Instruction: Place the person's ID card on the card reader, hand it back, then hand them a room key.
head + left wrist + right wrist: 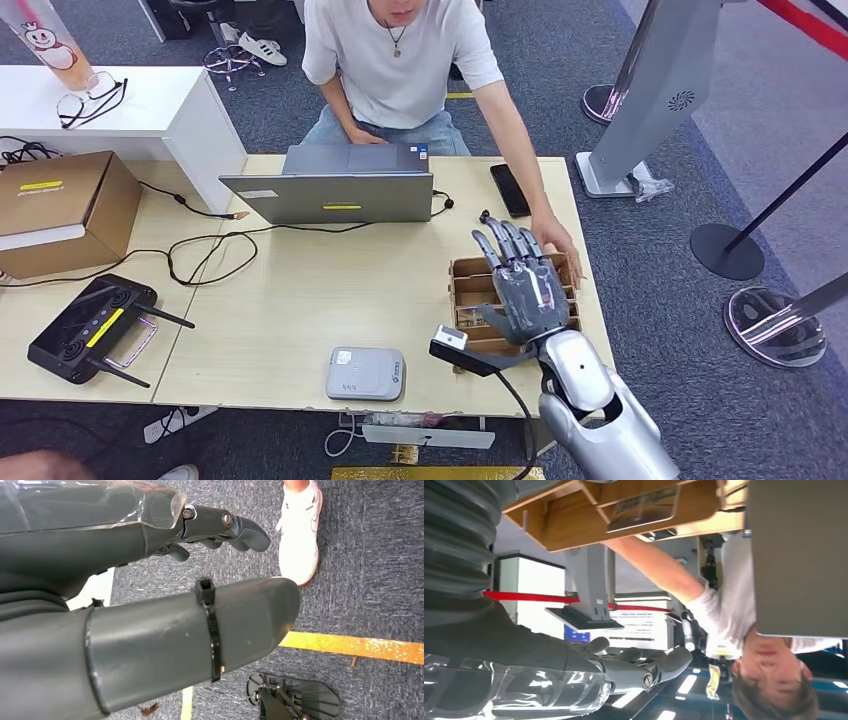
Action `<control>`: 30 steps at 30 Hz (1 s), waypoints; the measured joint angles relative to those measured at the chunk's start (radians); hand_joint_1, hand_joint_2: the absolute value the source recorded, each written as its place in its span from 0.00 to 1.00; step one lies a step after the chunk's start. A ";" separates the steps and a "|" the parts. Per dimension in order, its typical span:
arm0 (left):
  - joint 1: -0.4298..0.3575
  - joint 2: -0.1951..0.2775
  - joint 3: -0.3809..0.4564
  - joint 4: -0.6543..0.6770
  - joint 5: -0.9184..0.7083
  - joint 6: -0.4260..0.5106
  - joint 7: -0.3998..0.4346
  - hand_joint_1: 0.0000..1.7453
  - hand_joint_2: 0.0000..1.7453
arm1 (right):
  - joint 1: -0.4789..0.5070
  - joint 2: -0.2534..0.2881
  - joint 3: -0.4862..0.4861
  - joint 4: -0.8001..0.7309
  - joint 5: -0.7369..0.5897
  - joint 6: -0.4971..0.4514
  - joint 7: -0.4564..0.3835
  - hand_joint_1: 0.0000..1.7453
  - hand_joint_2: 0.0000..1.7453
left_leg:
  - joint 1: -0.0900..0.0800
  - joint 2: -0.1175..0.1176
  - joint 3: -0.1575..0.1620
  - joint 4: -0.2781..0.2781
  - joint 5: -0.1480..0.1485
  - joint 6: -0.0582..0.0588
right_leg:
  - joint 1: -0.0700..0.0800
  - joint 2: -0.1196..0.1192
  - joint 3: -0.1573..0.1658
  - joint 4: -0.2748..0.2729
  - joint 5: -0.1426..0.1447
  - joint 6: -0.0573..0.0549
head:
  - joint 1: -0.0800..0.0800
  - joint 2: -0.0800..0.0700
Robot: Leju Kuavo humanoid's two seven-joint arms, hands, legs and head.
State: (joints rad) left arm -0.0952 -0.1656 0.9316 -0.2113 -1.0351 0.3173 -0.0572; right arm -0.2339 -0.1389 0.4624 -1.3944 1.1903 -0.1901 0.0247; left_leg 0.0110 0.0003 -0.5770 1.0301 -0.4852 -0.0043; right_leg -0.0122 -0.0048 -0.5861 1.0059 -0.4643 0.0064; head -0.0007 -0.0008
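My right hand (pixel 522 285) hovers with straight, spread fingers over a wooden compartment tray (pixel 463 291) at the table's right edge, holding nothing. In the right wrist view the hand (pixel 634 667) is empty and the tray (pixel 574 525) holds a card (pixel 641 507) in one slot. The person's hand (pixel 560 250) reaches to the tray's far right corner; I cannot tell whether it holds a card. The grey card reader (pixel 365 373) lies near the front edge, left of my hand, with nothing on it. My left hand (pixel 220 525) hangs over the floor, empty, fingers loosely extended.
An open laptop (pixel 335 190) stands at the table's far side in front of the seated person, with a black phone (pixel 510 188) to its right. A cardboard box (pixel 60 210) and a black controller (pixel 90 330) with cables lie at the left.
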 joint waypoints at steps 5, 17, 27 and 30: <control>0.002 0.001 0.001 0.000 0.000 -0.003 0.000 0.00 0.00 | 0.000 -0.032 -0.007 -0.040 -0.039 0.076 -0.005 0.00 1.00 | 0.000 0.000 0.000 0.000 0.000 0.000 | 0.000 0.000 0.000 0.000 0.000 0.000 | 0.000 0.000; 0.004 0.001 0.002 0.000 0.005 -0.008 -0.007 0.00 0.00 | -0.030 -0.074 -0.006 -0.046 -0.088 0.172 -0.006 0.00 1.00 | 0.000 0.000 0.000 0.000 0.000 0.000 | 0.000 0.000 0.000 0.000 0.000 0.000 | 0.000 0.000; 0.005 0.002 0.002 0.000 0.007 -0.010 -0.007 0.00 0.00 | -0.045 -0.078 0.011 -0.034 -0.101 0.190 0.000 0.00 1.00 | 0.000 0.000 0.000 0.000 0.000 0.000 | 0.000 0.000 0.000 0.000 0.000 0.000 | 0.000 0.000; 0.005 0.002 0.002 0.000 0.007 -0.011 -0.007 0.00 0.00 | -0.047 -0.078 0.015 -0.031 -0.101 0.192 0.002 0.00 1.00 | 0.000 0.000 0.000 0.000 0.000 0.000 | 0.000 0.000 0.000 0.000 0.000 0.000 | 0.000 0.000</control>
State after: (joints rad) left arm -0.0906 -0.1637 0.9335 -0.2113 -1.0283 0.3067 -0.0645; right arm -0.2812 -0.2171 0.4770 -1.4250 1.0895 0.0016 0.0266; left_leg 0.0110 0.0002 -0.5774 1.0301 -0.4852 -0.0042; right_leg -0.0122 -0.0051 -0.5860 1.0059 -0.4642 0.0064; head -0.0008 -0.0008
